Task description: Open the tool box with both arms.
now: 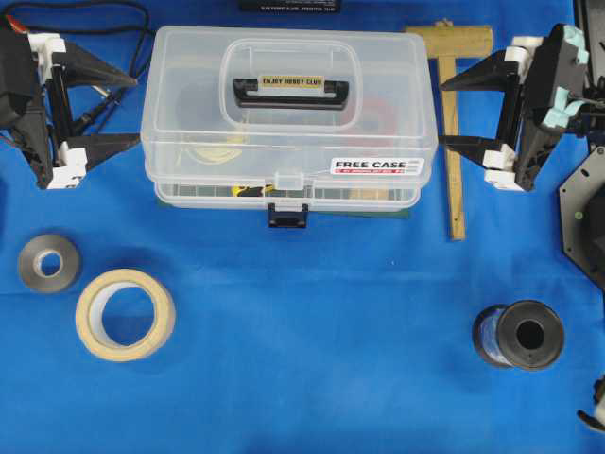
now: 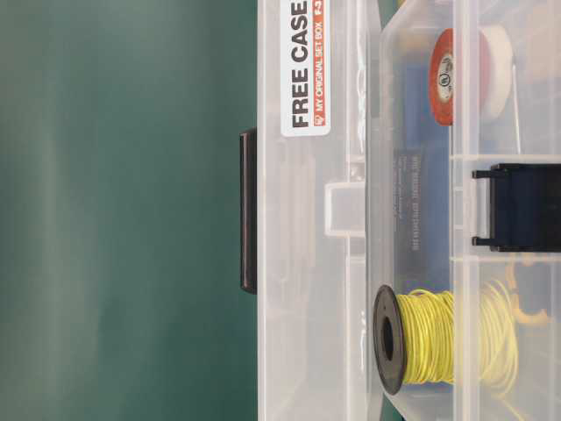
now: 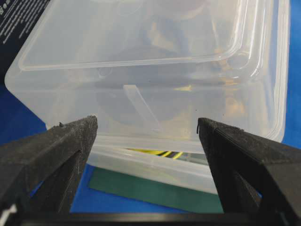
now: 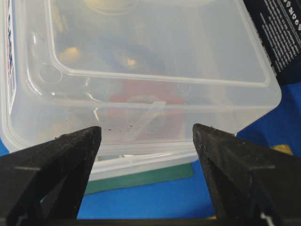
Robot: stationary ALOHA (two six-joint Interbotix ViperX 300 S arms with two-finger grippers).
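Pincers are standing on both sides of the tool box, and both are spread wide with nothing between the fingers. The left pincer is pointing at the left end wall of the box, its tips just beside the clear plastic; I cannot tell if they are touching it. The right pincer is facing the right end wall in the same way, also very close. In the wrist views the left pincer and the right pincer are each framing an end of the box.

The tool box is lying at the far middle of the blue surface, with its lid down and the black front latch on the near side. The black handle is lying flat on the lid. Inside, a yellow wire spool is showing through the wall.

A wooden mallet is lying just right of the box, beside the right pincer. Near left, a grey tape roll and a beige masking tape roll are lying near each other. Near right, a black spool is resting well apart from the box.
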